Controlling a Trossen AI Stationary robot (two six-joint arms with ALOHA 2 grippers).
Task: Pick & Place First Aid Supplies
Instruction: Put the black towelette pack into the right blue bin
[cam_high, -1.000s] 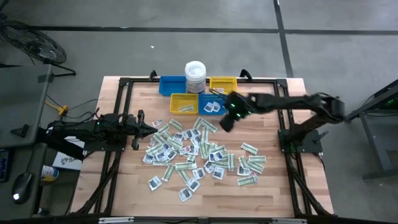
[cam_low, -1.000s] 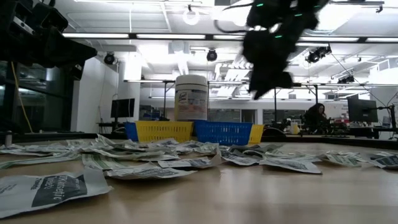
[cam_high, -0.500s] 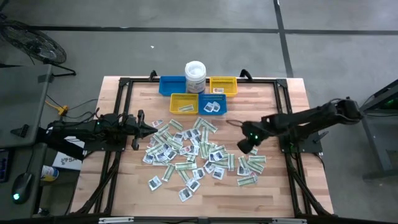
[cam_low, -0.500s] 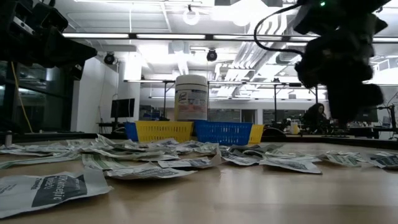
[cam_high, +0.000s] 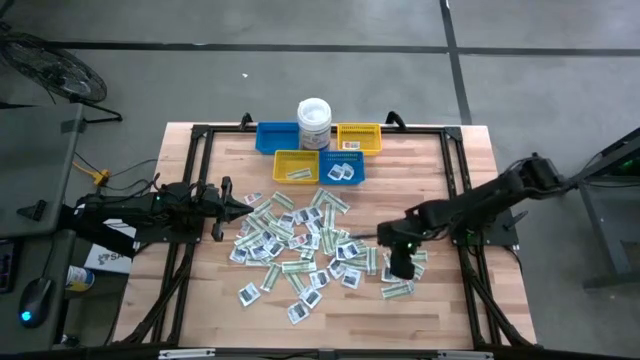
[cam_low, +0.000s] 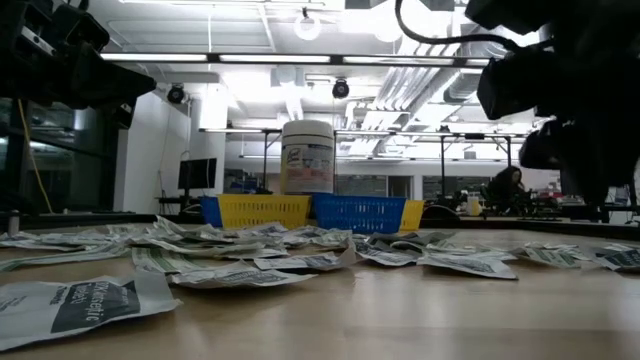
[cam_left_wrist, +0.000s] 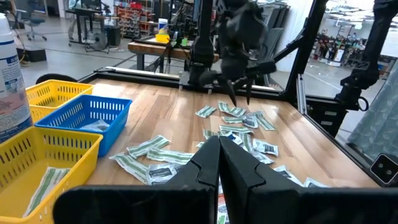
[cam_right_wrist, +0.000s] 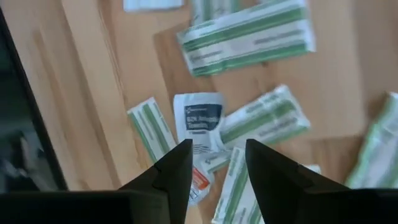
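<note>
The first aid supplies (cam_high: 310, 245) lie scattered flat over the middle of the table: white square packets with dark print and pale green-and-white strips. My right gripper (cam_high: 398, 264) hangs open over the right-hand cluster (cam_high: 402, 272), pointing steeply down. In the right wrist view its fingers (cam_right_wrist: 214, 168) stand above a white square packet (cam_right_wrist: 199, 119) and green strips (cam_right_wrist: 266, 121) without touching them. My left gripper (cam_high: 224, 205) waits at the table's left side, shut (cam_left_wrist: 219, 163) and level, with nothing in it.
At the far edge stand a white lidded tub (cam_high: 314, 122), two blue bins (cam_high: 277, 137) (cam_high: 342, 172) and two yellow bins (cam_high: 359, 137) (cam_high: 296, 166). A black frame (cam_high: 452, 190) runs along the table's sides. Bare wood (cam_high: 440, 320) shows near the front right.
My right gripper has swung from beside the bins at the far edge toward the table's near right, coming down over the right-hand cluster of packets and rolling as it went. It has stayed open. The packets have not moved.
</note>
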